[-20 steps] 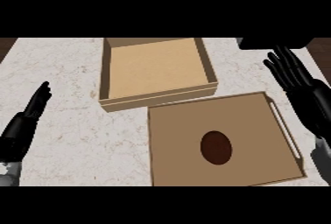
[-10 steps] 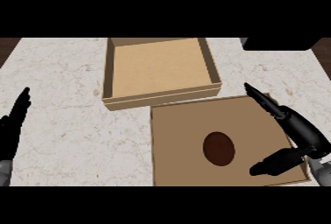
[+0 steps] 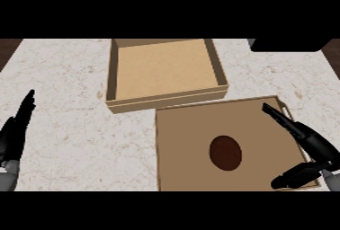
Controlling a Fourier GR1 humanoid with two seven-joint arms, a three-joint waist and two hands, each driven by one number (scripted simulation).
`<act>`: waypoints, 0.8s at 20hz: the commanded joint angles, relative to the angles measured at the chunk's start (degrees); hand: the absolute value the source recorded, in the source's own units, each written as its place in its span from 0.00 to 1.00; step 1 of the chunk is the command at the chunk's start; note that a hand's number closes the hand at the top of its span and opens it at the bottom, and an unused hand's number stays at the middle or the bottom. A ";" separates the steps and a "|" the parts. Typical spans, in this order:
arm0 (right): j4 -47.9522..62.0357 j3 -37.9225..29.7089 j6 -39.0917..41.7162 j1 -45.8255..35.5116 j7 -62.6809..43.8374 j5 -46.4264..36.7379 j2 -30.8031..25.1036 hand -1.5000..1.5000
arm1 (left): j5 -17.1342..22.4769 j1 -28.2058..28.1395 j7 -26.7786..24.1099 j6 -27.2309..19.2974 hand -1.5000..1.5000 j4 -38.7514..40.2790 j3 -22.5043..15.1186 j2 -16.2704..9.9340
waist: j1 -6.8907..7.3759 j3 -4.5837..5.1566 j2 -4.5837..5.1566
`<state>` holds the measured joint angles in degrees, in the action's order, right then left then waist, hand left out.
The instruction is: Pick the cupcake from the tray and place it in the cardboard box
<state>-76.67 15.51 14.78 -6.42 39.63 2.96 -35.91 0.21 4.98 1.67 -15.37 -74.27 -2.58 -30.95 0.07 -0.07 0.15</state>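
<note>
The right robot hand (image 3: 312,146) hung over the right edge of the flat square brown tray (image 3: 192,134), its black fingers (image 3: 282,119) held straight and pointing far-left, its thumb (image 3: 295,176) spread wide apart toward the near side. It held nothing, and whether it touched the tray could not be told. The dark brown oval cupcake (image 3: 225,152) lay on the tray's middle, to the left of that hand and clear of it. The open tan cardboard box (image 3: 219,67) stood on the pale marbled desk (image 3: 73,134) just beyond the tray, touching or nearly touching its far edge. The left robot hand (image 3: 16,130) rested at the left edge, fingers straight and together, holding nothing.
</note>
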 commanded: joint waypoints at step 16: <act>-1.97 13.42 12.97 -17.91 -23.50 -26.49 -2.68 0.00 | -1.83 -1.82 -1.37 0.73 0.50 -0.77 1.20 2.95 | 0.72 0.09 -0.08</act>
<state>-81.45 26.88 24.74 -21.93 18.90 -20.02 -41.76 -1.54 5.32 2.80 -14.73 -75.19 -2.13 -29.35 0.68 0.05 -0.04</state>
